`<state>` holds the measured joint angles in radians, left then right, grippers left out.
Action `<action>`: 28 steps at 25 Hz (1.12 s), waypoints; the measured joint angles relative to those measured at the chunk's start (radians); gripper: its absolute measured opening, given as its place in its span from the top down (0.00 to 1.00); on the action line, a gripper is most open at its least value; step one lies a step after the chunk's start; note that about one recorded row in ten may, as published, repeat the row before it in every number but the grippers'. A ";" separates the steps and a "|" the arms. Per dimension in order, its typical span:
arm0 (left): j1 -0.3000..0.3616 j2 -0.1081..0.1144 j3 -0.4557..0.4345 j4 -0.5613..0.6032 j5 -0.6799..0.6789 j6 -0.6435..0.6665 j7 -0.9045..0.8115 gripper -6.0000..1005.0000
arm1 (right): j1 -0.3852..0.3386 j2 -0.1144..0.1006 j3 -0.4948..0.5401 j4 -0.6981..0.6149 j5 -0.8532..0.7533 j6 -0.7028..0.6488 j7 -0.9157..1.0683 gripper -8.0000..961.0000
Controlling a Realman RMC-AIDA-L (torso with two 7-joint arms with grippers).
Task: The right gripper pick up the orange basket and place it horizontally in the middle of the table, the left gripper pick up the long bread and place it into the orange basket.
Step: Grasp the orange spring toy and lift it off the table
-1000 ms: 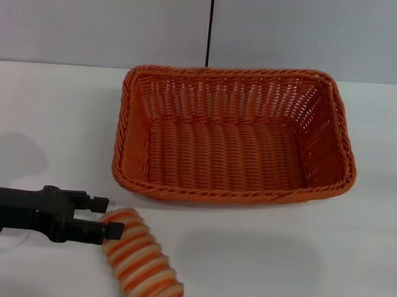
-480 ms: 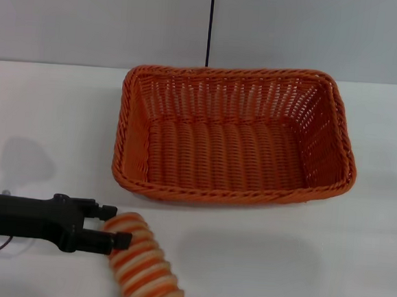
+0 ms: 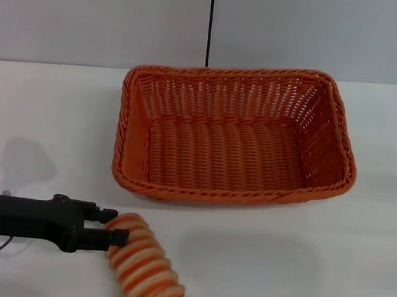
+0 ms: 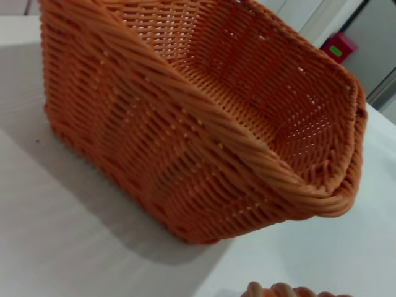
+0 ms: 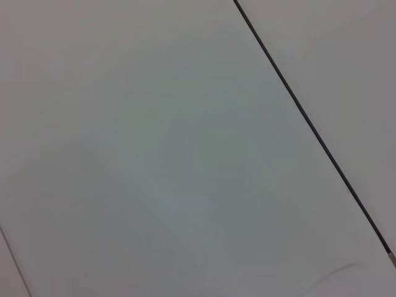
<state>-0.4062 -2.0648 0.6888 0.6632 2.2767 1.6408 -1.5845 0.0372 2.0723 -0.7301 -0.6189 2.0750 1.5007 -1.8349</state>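
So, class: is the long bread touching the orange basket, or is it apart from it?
Apart. The head view shows a strip of bare white table between the long bread and the orange basket's near rim.

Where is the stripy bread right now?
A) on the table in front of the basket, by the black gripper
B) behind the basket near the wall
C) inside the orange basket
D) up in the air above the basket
A: the long bread lies on the table in front of the empty orange basket, with the left gripper at its end.
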 joint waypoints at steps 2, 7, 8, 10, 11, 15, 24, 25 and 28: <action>0.006 0.002 -0.003 0.000 -0.005 -0.009 0.016 0.30 | 0.000 0.000 0.000 0.009 0.000 0.000 0.000 0.42; 0.040 0.002 -0.009 0.010 -0.051 -0.003 0.119 0.46 | 0.000 -0.001 0.003 0.020 0.000 0.000 -0.002 0.42; 0.040 0.002 -0.009 0.010 -0.051 -0.003 0.119 0.48 | 0.000 -0.001 0.003 0.020 0.000 0.000 -0.002 0.42; 0.048 0.004 -0.001 0.009 -0.074 0.003 0.134 0.52 | -0.002 -0.001 0.008 0.021 0.000 0.001 -0.002 0.42; 0.048 0.004 -0.001 0.009 -0.074 0.003 0.134 0.53 | -0.002 -0.001 0.008 0.021 0.000 0.001 -0.002 0.42; 0.043 0.006 -0.006 0.012 -0.076 0.020 0.127 0.56 | 0.002 -0.001 0.013 0.022 0.000 0.001 -0.002 0.42; 0.043 0.007 -0.008 0.040 -0.075 0.024 0.099 0.62 | 0.006 -0.001 0.014 0.022 0.000 0.001 -0.001 0.42; 0.045 0.009 -0.008 0.048 -0.075 0.024 0.091 0.63 | 0.006 -0.001 0.015 0.022 0.000 0.001 -0.001 0.42; 0.045 0.009 -0.005 0.051 -0.071 0.022 0.089 0.66 | 0.006 -0.001 0.015 0.022 0.001 0.001 -0.001 0.42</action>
<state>-0.3616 -2.0556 0.6835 0.7138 2.2058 1.6632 -1.4960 0.0430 2.0708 -0.7150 -0.5966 2.0755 1.5018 -1.8359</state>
